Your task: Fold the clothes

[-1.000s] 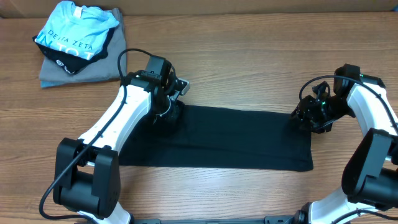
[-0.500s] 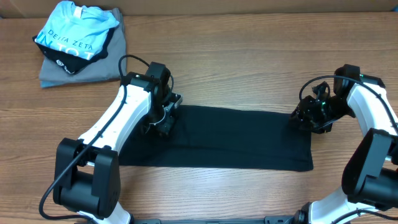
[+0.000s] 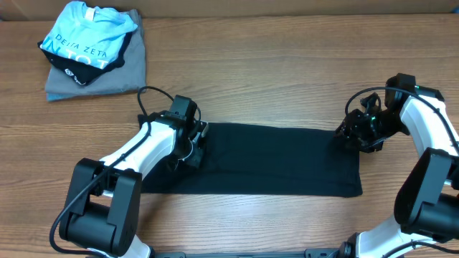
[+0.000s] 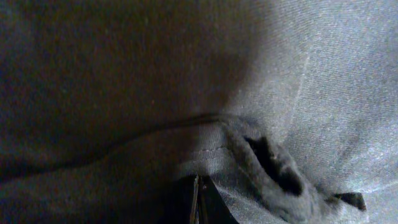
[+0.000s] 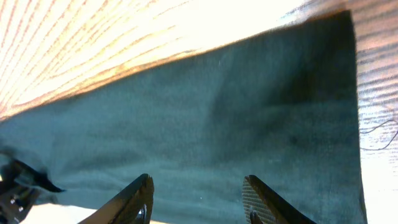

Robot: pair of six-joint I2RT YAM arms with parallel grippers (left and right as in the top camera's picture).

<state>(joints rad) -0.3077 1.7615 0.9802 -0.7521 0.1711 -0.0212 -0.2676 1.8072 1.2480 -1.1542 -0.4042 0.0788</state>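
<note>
Left pincer is pressed down on the left end of the plain black T-shirt of soft cloth, about midway between its far and near edges. In the left wrist view its two tips stand closed together, and a small fold of the cloth is gathered and wrinkled directly at them, so the pincer holds a pinch of the shirt. Around this fold the cloth lies flat, with one seam line running across it.

Right pincer is at the opposite end of the black T-shirt, at its far right corner. In the right wrist view its two fingers stand apart with a clear gap between them. The dark cloth lies under this gap, and I cannot tell if the tips touch it.

The black T-shirt lies as a long, flat band across the middle of the brown wooden table, from one arm to the other. Its near edge is straight, and its right end finishes in a clean vertical edge.

Well apart from it, in the far left corner of the table, is a small pile: a light blue shirt with white lettering lies on top of a grey folded shirt.
</note>
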